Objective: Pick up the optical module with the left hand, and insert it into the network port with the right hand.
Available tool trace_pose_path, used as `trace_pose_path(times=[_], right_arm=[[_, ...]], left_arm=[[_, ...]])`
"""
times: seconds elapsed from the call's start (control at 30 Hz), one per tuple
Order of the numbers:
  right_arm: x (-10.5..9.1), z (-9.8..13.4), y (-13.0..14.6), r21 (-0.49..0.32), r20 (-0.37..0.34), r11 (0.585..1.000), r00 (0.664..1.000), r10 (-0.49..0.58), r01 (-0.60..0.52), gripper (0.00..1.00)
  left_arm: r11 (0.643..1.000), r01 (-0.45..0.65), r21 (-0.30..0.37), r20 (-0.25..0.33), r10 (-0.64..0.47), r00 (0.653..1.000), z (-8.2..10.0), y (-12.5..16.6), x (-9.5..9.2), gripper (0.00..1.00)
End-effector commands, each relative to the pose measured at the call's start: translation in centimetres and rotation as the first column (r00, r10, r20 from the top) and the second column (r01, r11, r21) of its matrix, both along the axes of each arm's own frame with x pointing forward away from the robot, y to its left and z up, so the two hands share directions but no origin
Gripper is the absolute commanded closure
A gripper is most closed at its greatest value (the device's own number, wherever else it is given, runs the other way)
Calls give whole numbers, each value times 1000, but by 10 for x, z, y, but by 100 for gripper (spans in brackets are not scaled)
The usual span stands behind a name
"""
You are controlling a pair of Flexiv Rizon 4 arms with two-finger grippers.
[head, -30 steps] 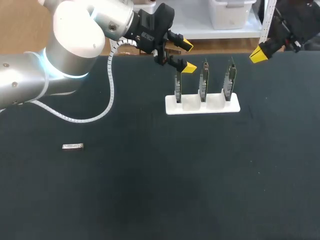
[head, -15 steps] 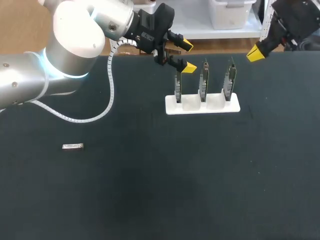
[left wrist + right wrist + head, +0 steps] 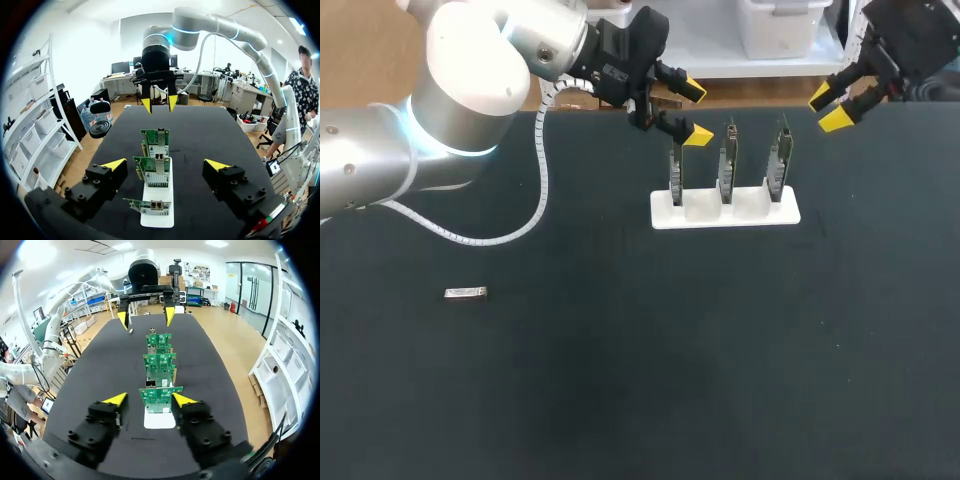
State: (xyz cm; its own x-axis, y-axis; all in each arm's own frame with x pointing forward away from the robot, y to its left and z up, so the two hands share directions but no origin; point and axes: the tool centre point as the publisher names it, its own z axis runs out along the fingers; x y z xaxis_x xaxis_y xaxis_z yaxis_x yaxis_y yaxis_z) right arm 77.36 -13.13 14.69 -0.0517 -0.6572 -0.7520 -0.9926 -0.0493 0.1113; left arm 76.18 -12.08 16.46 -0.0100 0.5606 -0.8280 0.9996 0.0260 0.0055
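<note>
Optical module (image 3: 465,293): a small silver bar lying flat on the black counter (image 3: 620,380), towards your left and on the side nearer the robot. Nothing touches it.

The counter fills most of the head view. Your left arm (image 3: 470,70) comes in from the left, its large white and silver body over the far left of the counter, with a white coiled cable hanging from it. Your right arm (image 3: 910,40) enters at the far right corner, and only its dark wrist shows.

A white stand (image 3: 725,212) sits on the far middle of the counter and holds three green network cards (image 3: 727,160) upright in a row, each in its own slot.

The left end effector (image 3: 693,112) hangs above the far side of the leftmost card. Its yellow-tipped fingers are spread wide with nothing between them. In the left wrist view the row of cards runs away ahead of it, between the fingers and lower than them. The module is well apart from this end effector, off to the left and nearer the robot.

The right end effector (image 3: 830,108) hangs over the far right of the counter, just past the rightmost card. Its fingers are parted, less widely, and it holds nothing.
</note>
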Motion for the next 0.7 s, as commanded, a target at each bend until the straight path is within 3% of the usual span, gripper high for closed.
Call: trace_pose_path(times=[0.03, 0.23, 0.3, 0.53, 0.7], right_arm=[[-1, 0, 0, 1, 1, 1000, 1000, -1, 1, 0], [-1, 0, 0, 1, 1, 1000, 1000, -1, 1, 0], [-1, 0, 0, 1, 1, 1000, 1000, -1, 1, 0], [-1, 0, 0, 1, 1, 1000, 1000, -1, 1, 0], [-1, 0, 0, 1, 1, 1000, 1000, -1, 1, 0]], left_arm=[[1000, 2, 7, -4, -2, 1000, 1, -1, 2, 0], [1000, 7, 0, 1, -7, 1000, 3, -1, 2, 0], [1000, 13, 12, 35, -13, 999, 8, 1, 5, 0], [999, -33, -2, 116, 33, 993, 30, 36, 19, 0], [999, -33, 34, 151, 28, 988, 36, 65, 14, 0]])
